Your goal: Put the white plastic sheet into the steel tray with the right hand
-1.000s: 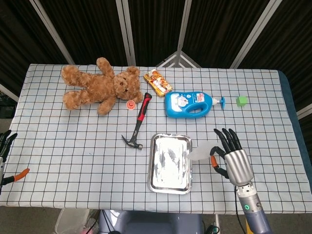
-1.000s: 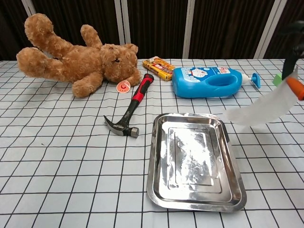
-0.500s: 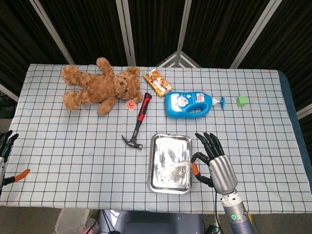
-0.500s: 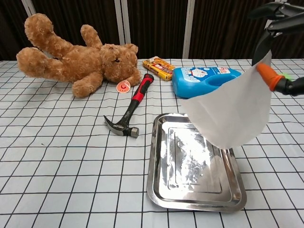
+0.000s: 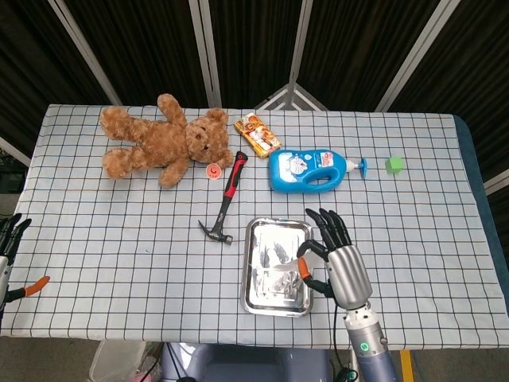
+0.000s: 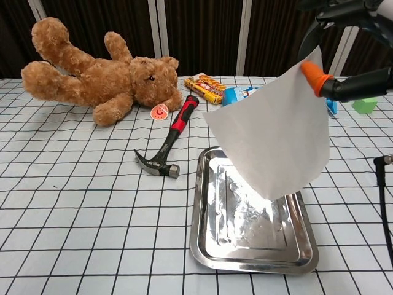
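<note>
My right hand point(image 5: 336, 256) hovers over the right edge of the steel tray point(image 5: 258, 296) and pinches the white plastic sheet point(image 6: 273, 135) at its top corner, between an orange-tipped thumb and a finger. The sheet hangs down over the steel tray point(image 6: 206, 239), its lower edge close above the tray's floor; the right hand point(image 6: 344, 67) shows only partly at the frame's upper right. In the head view the sheet point(image 5: 280, 259) looks thin and see-through above the tray. My left hand point(image 5: 9, 239) is at the table's left edge, fingers apart, holding nothing.
A hammer point(image 5: 225, 199) lies left of the tray. Behind it lie a blue bottle point(image 5: 310, 169), a snack packet point(image 5: 258, 134) and a teddy bear point(image 5: 163, 142). A green cube point(image 5: 393, 165) sits at the far right.
My right hand has carried the sheet leftward, from right of the tray to above it. The sheet now hangs over the tray. The left hand has stayed put.
</note>
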{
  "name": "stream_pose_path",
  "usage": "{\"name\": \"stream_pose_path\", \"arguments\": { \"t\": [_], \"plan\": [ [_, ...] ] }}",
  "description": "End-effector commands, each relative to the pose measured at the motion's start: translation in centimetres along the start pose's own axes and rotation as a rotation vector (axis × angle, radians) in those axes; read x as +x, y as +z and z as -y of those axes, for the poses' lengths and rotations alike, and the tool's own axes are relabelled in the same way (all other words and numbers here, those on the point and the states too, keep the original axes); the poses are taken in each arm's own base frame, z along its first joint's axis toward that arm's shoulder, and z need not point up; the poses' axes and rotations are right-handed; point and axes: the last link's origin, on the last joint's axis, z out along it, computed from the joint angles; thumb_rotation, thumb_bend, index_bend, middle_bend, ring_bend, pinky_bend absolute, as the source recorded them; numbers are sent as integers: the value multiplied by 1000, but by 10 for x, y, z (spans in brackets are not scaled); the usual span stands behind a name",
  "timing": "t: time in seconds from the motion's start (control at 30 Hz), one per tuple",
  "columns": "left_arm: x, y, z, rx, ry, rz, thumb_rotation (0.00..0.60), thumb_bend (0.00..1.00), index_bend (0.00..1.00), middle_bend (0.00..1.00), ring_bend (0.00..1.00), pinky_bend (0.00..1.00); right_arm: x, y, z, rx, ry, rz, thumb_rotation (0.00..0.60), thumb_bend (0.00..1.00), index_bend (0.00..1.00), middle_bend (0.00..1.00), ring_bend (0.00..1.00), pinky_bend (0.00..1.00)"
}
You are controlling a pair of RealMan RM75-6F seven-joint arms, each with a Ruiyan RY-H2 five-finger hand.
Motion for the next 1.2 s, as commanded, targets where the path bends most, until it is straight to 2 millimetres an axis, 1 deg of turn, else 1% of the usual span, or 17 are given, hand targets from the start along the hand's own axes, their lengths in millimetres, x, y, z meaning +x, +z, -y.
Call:
{"name": "stream_pose_path", "arguments": {
  "t": [0.03, 0.27, 0.37, 0.53, 0.57, 0.63, 0.7, 0.8, 0.9, 1.03, 1.2],
  "plan": [
    [0, 0, 0, 0, -1, 0, 600, 0, 0, 0, 0, 0, -2, -4, 0, -22, 14, 0, 600, 550, 594, 122, 6, 0],
    [-1, 0, 0, -3, 0, 4, 600, 0, 0, 0, 0, 0, -4, -18, -10, -66, 27, 7, 600, 550, 594, 122, 6, 0],
    [-1, -1, -1, -3, 1, 4, 600, 0, 0, 0, 0, 0, -10, -30, -18, -90, 26, 35, 600, 550, 593, 122, 6, 0],
    [-1, -1, 0, -2, 0, 3, 600, 0, 0, 0, 0, 0, -25, -55, -45, -155, -28, 121, 600, 560, 593, 122, 6, 0],
    [-1, -1, 0, -2, 0, 2, 600, 0, 0, 0, 0, 0, -27, -57, -48, -161, -33, 129, 600, 560, 593, 123, 6, 0],
    [-1, -1, 0, -2, 1, 1, 600, 0, 0, 0, 0, 0, -33, -67, -62, -203, -61, 169, 600, 560, 594, 123, 6, 0],
    [-1, -1, 0, -1, 1, 1, 600, 0, 0, 0, 0, 0, -38, -73, -71, -231, -70, 198, 600, 559, 594, 123, 6, 0],
    [-1, -1, 0, -1, 1, 2, 600, 0, 0, 0, 0, 0, -42, -76, -77, -230, -98, 231, 600, 560, 594, 123, 6, 0],
    [-1, 0, 0, -1, 1, 1, 600, 0, 0, 0, 0, 0, -46, -79, -79, -211, -98, 300, 600, 560, 596, 122, 6, 0],
    [-1, 0, 1, 1, 0, 0, 600, 0, 0, 0, 0, 0, -47, -79, -81, -176, -107, 365, 600, 560, 603, 123, 6, 0],
    [-1, -1, 1, 0, 3, 1, 600, 0, 0, 0, 0, 0, -49, -80, -81, -167, -84, 374, 600, 560, 607, 123, 6, 0]
  ]
}}
